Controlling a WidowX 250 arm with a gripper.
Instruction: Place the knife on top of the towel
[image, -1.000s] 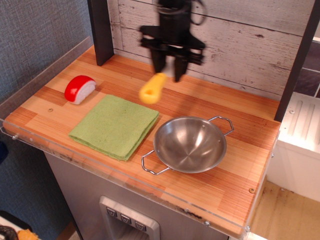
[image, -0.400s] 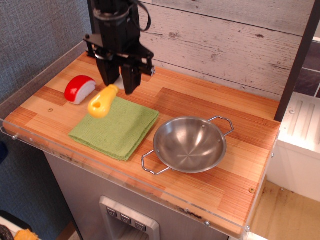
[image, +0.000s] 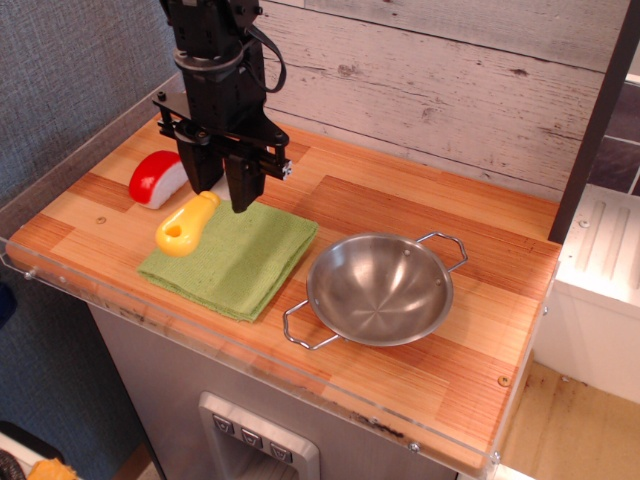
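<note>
- Gripping the knife (image: 186, 226) by its blade end, our gripper (image: 218, 190) hangs over the back left part of the towel (image: 238, 255), its two black fingers clamped on the white blade, which they hide almost wholly, so only the chunky yellow handle sticks out toward the front left.
- We carry the knife tilted, handle lowest; we cannot tell whether the handle touches the cloth or hovers just above it.
- The handle lies over the towel's left edge, so we judge a release here could leave part of the knife hanging off the cloth; a small shift toward the towel's middle would be safer.
- The folded light-green towel sits flat on the wooden counter (image: 420, 215), which gives us a soft, level landing place.
- Just beside the gripper on its left rests a red-and-white toy piece (image: 157, 178), close enough that we must mind it when the fingers part.
- The steel bowl (image: 380, 290) stands right of the towel, near its edge and out of our way.
</note>
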